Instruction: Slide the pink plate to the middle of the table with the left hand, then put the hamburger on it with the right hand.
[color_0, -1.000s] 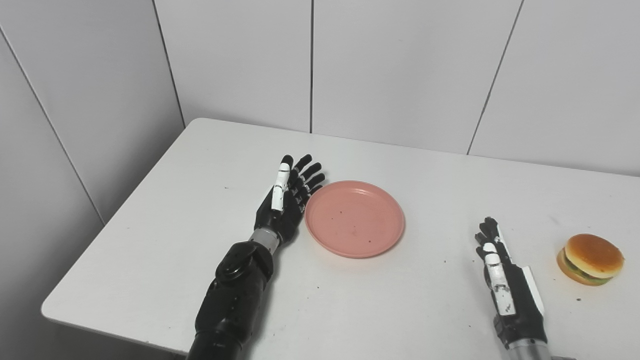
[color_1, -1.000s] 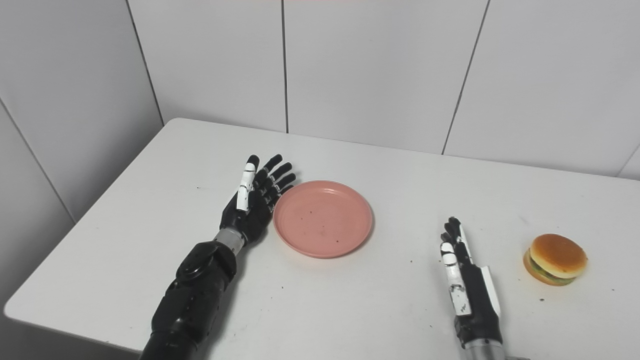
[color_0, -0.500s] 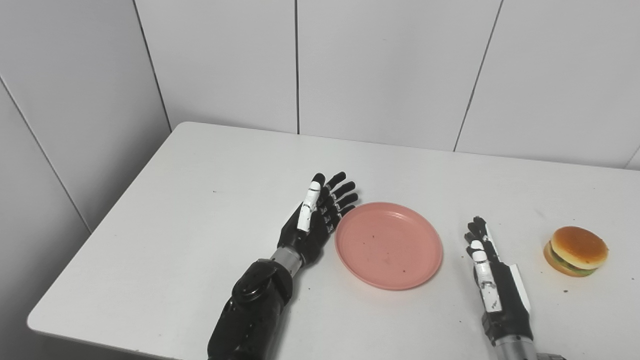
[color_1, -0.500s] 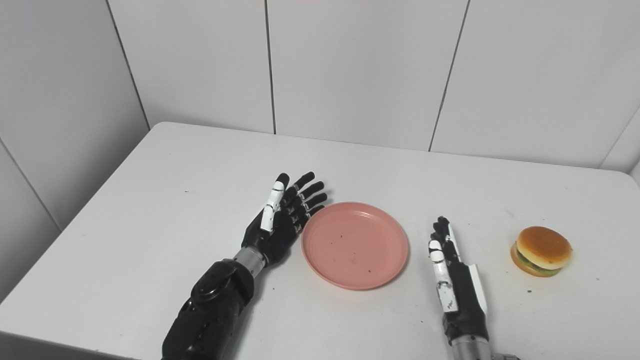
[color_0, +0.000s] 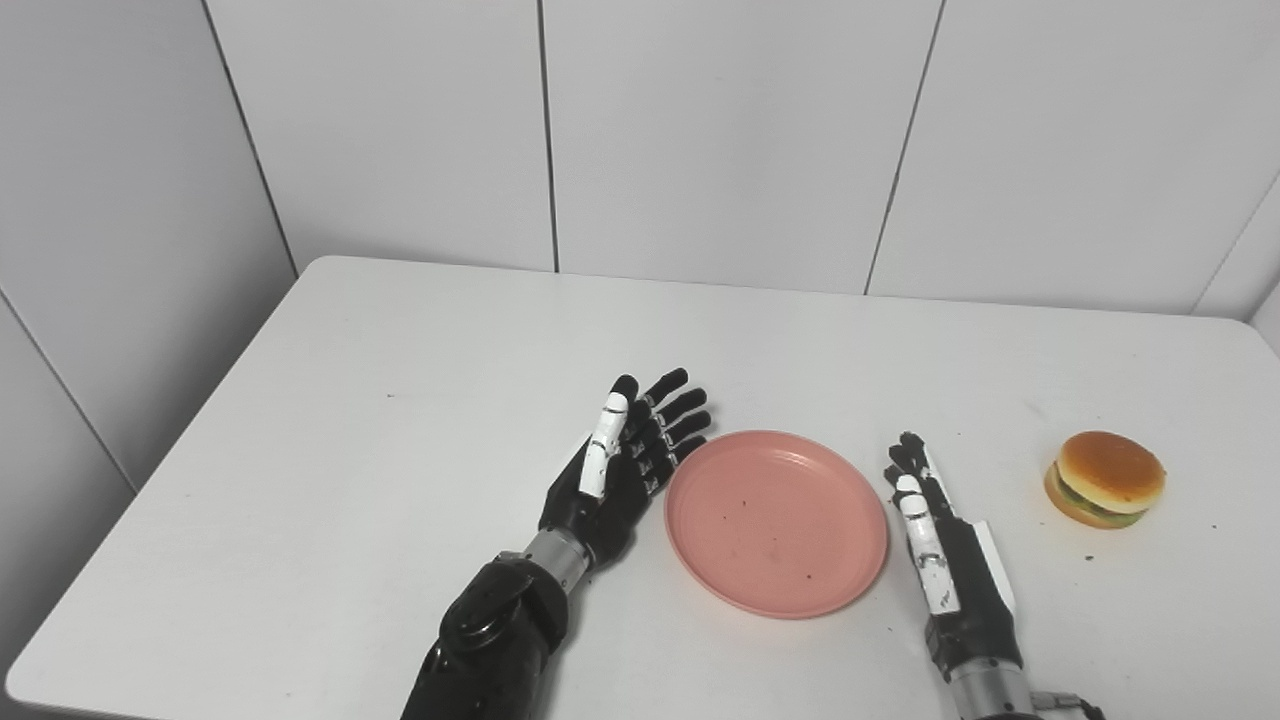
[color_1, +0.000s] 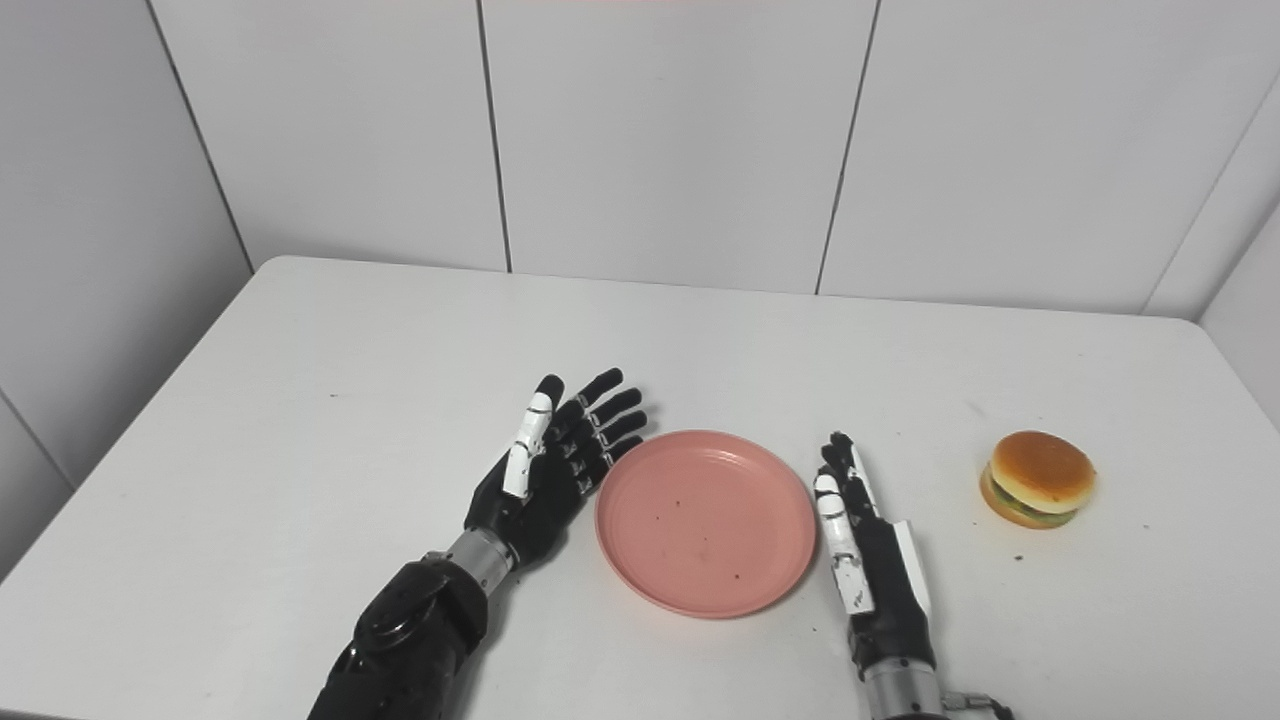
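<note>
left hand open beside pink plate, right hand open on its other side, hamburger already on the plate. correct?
Not quite: the hamburger sits on the table, right of the right hand, and the pink plate is empty, as the left eye view shows. The left hand part holds.

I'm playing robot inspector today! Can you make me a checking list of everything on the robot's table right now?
Surface: white table, a few small dark specks on it.
Job's things: pink plate lies flat near the table's middle, nothing on it but some crumbs; hamburger sits on the table to the right, apart from the plate.
Clutter: nothing seen.
Hands: left hand open, fingers spread, at the plate's left rim; right hand open, flat beside the plate's right rim, holding nothing.
Cables: a bit of wire shows at the right wrist, bottom edge.
Surroundings: plain white panelled walls behind and to the left.
</note>
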